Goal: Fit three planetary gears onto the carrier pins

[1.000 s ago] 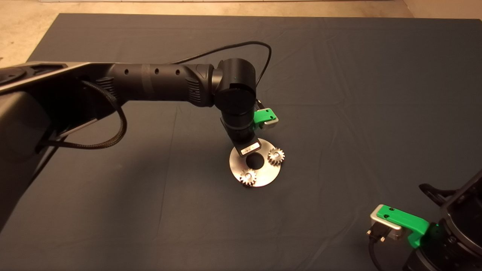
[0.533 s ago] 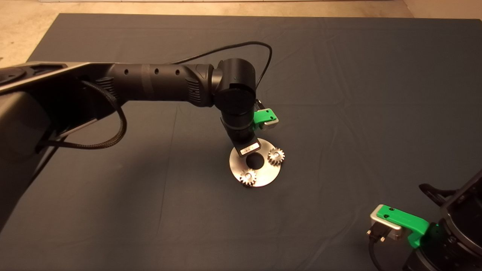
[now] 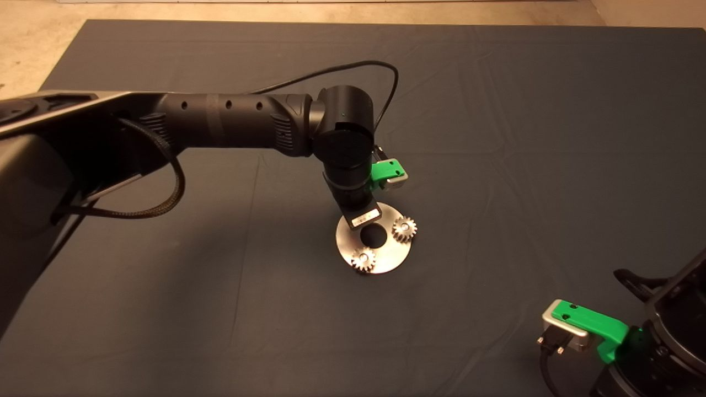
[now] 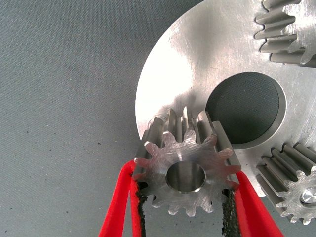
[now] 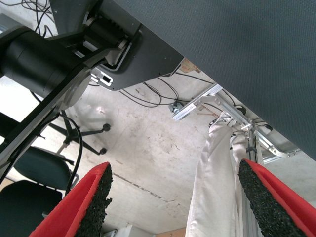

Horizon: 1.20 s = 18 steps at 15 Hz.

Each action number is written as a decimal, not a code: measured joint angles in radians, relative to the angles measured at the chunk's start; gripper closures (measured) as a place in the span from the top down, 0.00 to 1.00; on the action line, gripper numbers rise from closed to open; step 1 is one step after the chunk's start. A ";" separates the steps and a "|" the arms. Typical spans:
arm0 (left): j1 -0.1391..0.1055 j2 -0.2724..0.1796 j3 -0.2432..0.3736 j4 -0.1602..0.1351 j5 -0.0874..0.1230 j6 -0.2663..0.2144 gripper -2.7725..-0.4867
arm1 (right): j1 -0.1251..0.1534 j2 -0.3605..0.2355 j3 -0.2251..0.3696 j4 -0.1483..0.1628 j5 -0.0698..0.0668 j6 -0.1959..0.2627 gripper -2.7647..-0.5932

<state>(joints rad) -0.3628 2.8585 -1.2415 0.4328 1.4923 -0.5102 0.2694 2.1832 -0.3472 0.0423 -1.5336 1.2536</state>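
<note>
Gripping a toothed steel gear (image 4: 185, 173) in our closed left end effector (image 4: 185, 197), we are hovering at the shiny disc's (image 3: 392, 259) ten o'clock; our right end effector (image 5: 173, 202) is idling, spread wide.

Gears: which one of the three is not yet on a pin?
The gear clamped in the left tool, above the disc edge. The other two gears sit on pins.

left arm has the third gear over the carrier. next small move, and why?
Probably ease the left gripper sideways until the third gear is over its pin. Its bore shows no pin, so it looks not yet centred on the pin, and the fingers grip its flanks. Two gears already sit on the disc. The right gripper waits open off the mat's edge.
</note>
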 joint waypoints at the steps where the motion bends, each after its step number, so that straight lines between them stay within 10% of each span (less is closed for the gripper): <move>1: 0.000 0.000 0.000 0.001 0.000 0.000 0.07 | 0.000 0.000 0.000 0.000 0.000 0.000 0.60; 18: 0.000 -0.008 0.000 0.040 0.020 0.006 0.07 | 0.000 0.000 0.000 0.000 0.000 0.000 0.60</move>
<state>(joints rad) -0.3626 2.8504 -1.2411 0.4728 1.5126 -0.5040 0.2694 2.1832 -0.3472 0.0423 -1.5336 1.2536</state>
